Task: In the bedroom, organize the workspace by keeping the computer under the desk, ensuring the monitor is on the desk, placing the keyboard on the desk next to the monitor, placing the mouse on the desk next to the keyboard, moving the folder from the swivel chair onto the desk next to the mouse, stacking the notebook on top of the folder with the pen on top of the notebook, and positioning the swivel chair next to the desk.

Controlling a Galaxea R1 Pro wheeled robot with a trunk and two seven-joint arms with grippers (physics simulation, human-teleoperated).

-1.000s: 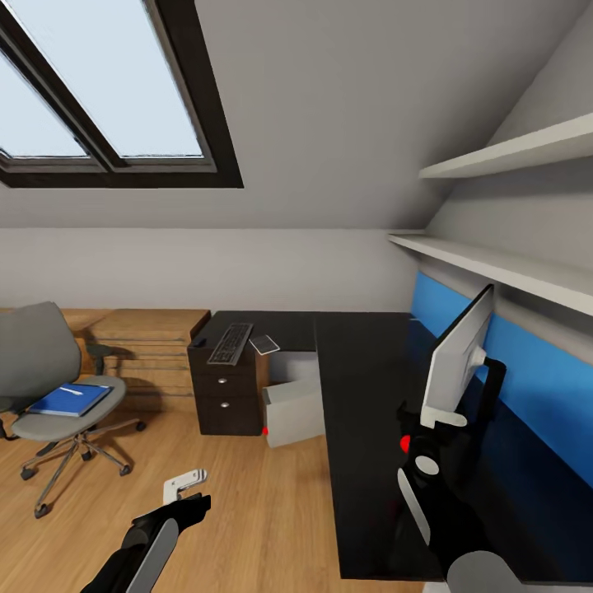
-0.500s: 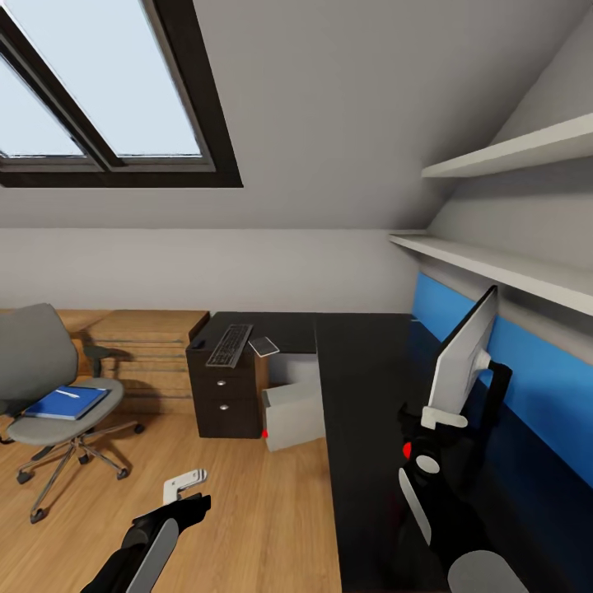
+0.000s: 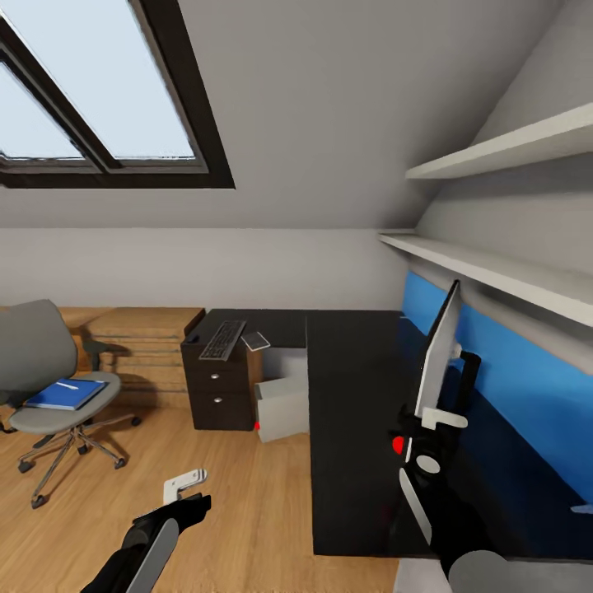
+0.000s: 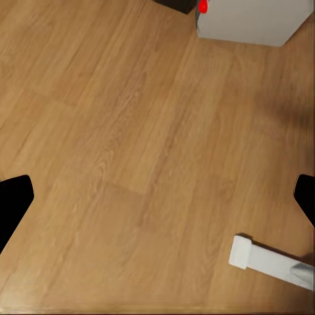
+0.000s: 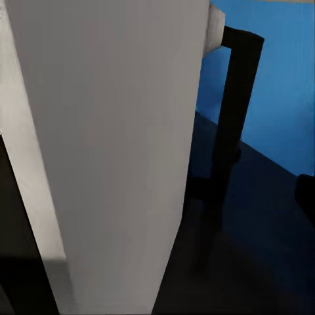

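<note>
At the left edge of the head view the swivel chair [image 3: 45,387] carries the blue folder [image 3: 66,394] on its seat, with the pen [image 3: 67,385] lying on the folder. The keyboard [image 3: 220,339], the notebook [image 3: 255,340] and the small mouse [image 3: 193,338] lie on the desk [image 3: 350,428] above its drawer unit, in the middle of the frame. The computer [image 3: 282,408] stands on the floor just beside the drawers, under the desk.

The right gripper [image 3: 432,420] reaches up from lower right, open at the lower edge of the monitor [image 3: 436,350], which stands on the desk before the blue wall panel [image 3: 527,387]. The left gripper [image 3: 185,486] hangs released over the wooden floor [image 4: 131,151] at lower left.
</note>
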